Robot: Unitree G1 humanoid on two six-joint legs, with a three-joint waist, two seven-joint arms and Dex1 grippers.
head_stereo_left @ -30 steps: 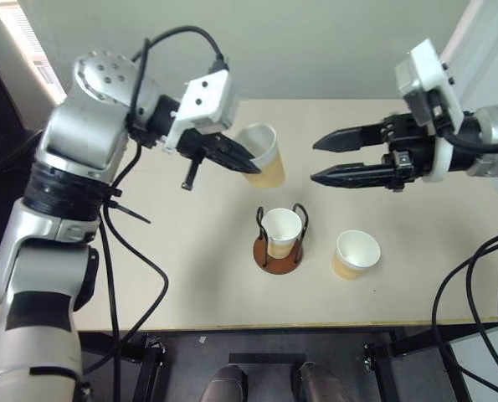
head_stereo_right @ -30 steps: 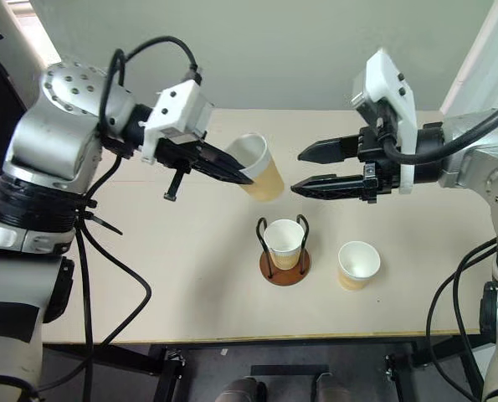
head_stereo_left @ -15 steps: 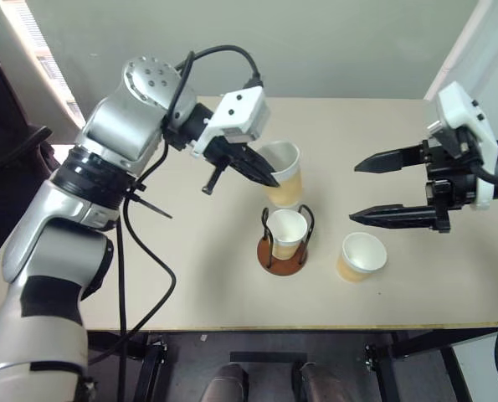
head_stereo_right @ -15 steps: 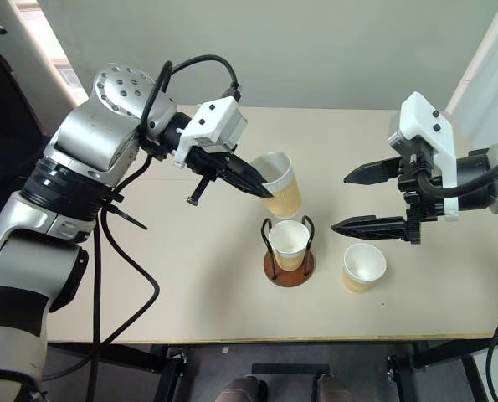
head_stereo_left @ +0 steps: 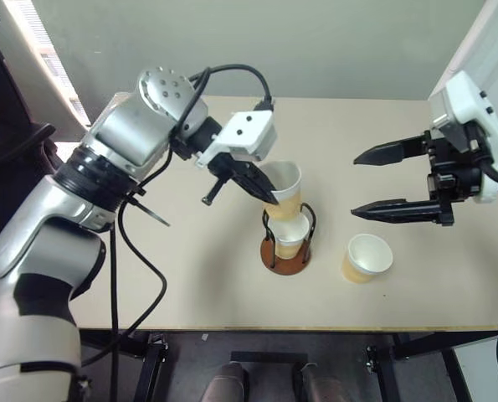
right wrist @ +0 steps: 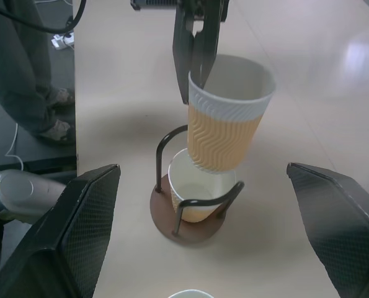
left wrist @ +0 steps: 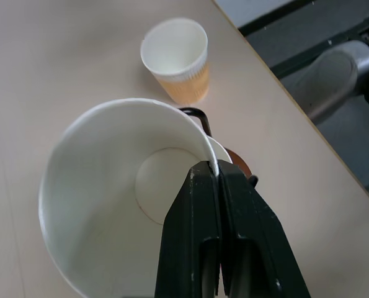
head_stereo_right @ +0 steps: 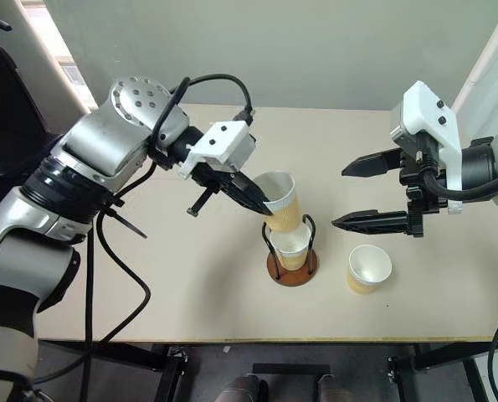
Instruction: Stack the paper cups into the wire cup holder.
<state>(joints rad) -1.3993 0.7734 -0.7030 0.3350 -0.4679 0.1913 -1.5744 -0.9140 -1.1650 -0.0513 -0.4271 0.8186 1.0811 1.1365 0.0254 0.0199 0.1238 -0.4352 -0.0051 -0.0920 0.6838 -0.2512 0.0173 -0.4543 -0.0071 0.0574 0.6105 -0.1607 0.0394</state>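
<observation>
The left gripper, clamped on the rim of a tan-yellow paper cup, has brought it down over the white-rimmed cup in the black wire cup holder at the frame's middle. The right gripper has spread wide apart. The third cup waits on the tabletop, lower right.

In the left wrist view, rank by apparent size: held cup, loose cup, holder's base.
1. Held cup, largest, because it is nearest the camera.
2. Loose cup on the table.
3. Holder's base, mostly hidden behind the held cup, so its rank is unsure.
</observation>
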